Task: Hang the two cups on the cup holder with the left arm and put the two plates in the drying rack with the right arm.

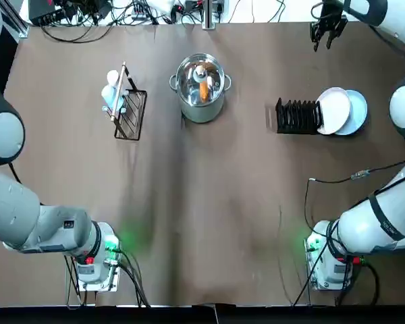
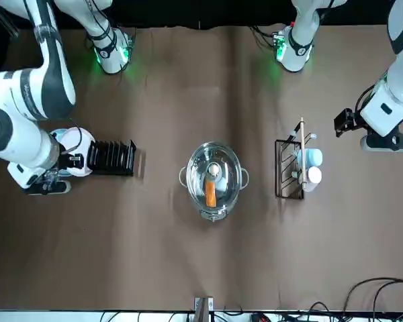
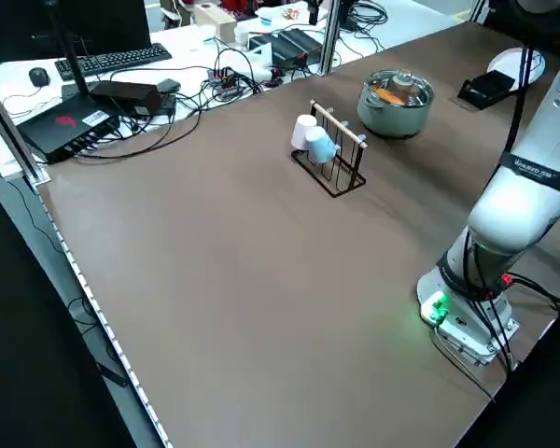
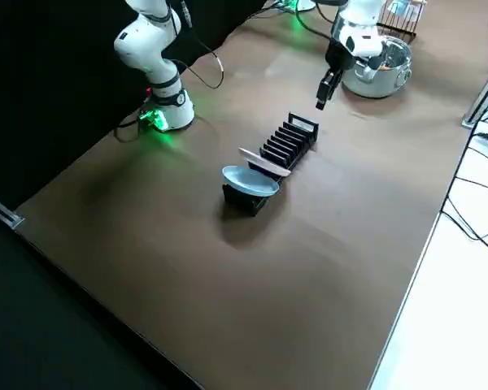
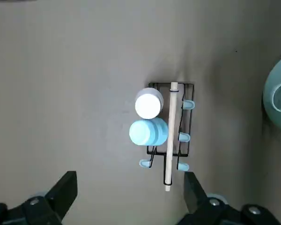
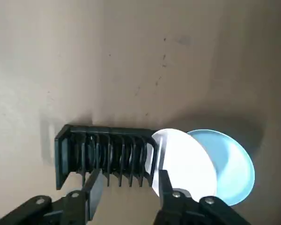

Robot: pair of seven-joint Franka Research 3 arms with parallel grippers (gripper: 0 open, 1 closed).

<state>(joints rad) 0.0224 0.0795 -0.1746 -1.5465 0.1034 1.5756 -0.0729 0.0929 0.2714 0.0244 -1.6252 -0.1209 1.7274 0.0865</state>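
The pale cup and the light blue cup hang side by side on the cup holder, left of centre in the top view. My left gripper hovers high above the holder, open and empty. The drying rack stands at the right. The white plate leans upright at its outer end, and the light blue plate leans just behind it. Well above the rack and plates, my right gripper is open and holds nothing; it also shows in the right side view.
A steel pot with an orange item inside stands mid-table between holder and rack. Cables and electronics line the far edge. The two arm bases sit at the near edge. A loose cable lies near the right base.
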